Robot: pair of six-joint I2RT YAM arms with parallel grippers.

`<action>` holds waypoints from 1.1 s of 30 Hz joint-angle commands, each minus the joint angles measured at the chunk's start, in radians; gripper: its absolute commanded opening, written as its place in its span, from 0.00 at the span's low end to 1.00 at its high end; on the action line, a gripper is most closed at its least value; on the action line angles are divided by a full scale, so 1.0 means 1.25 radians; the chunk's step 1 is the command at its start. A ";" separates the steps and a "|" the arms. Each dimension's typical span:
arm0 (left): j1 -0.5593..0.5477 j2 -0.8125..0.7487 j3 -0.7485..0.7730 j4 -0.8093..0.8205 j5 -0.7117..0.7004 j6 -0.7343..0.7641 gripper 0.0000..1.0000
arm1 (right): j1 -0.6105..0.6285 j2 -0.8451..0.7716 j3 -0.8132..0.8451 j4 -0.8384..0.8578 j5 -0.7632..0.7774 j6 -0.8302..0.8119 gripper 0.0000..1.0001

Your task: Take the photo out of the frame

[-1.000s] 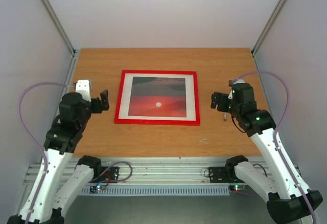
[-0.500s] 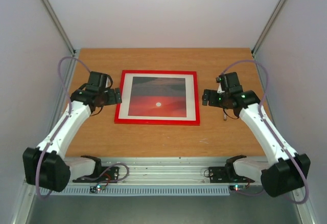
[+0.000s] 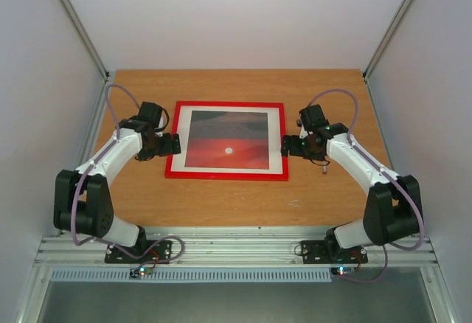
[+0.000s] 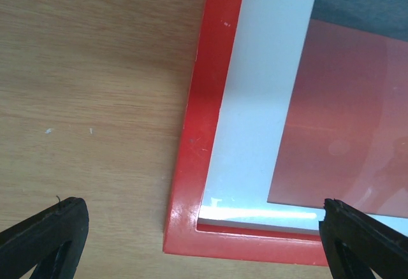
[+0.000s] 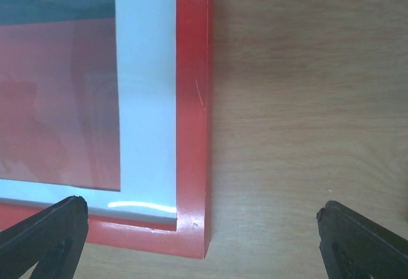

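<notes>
Frame (image 3: 225, 177) flat on the table (image 3: 221, 209), face up, dead centre, and the photo (image 3: 227, 146) sits inside it, ringed by the white mat (image 3: 274, 140). That is where the prize is: sealed in from the front, nothing loose to pick at.

Both arms are in on it. The left gripper (image 3: 174, 145) is at the frame's left rail, the right gripper (image 3: 287, 146) at the right rail, mirror images, each towards the near corner. My read is that the pairing is deliberate. A wide flat frame is awkward for one arm, and the way into the photo is most likely from the back, so taking an edge on each side sets up a lift or a turn-over.

Now the jaws. Both stand wide apart, as open as they look able to go, and they hold nothing. From the left wrist, one fingertip hangs over bare wood and the other over the mat's bottom edge, with the red corner between them. The right wrist shows the same: one tip over the frame's bottom rail, the other out over wood (a neat straddle both sides). I can't tell whether any tip touches the rail; nothing is pinched.
</notes>
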 commanded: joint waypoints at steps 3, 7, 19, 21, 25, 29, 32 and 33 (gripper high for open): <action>0.006 0.049 0.000 0.033 0.023 0.000 0.99 | 0.005 0.067 -0.017 0.075 -0.044 0.016 0.98; 0.006 0.079 -0.030 0.092 0.050 -0.012 0.99 | 0.005 0.099 -0.025 0.100 -0.069 0.033 0.94; 0.045 0.131 -0.075 0.185 0.111 -0.024 0.88 | 0.005 0.207 -0.030 0.169 -0.071 0.038 0.58; 0.045 0.134 -0.077 0.191 0.119 -0.023 0.83 | 0.005 0.214 -0.031 0.181 -0.077 0.039 0.52; 0.045 0.152 -0.080 0.195 0.114 -0.018 0.71 | 0.005 0.237 -0.029 0.186 -0.062 0.034 0.46; 0.045 0.156 -0.086 0.200 0.110 -0.015 0.60 | 0.005 0.240 -0.034 0.193 -0.070 0.035 0.45; 0.045 0.146 -0.090 0.200 0.112 -0.014 0.51 | 0.005 0.239 -0.034 0.191 -0.072 0.035 0.45; 0.045 0.141 -0.091 0.200 0.115 -0.014 0.48 | 0.005 0.238 -0.035 0.191 -0.070 0.035 0.45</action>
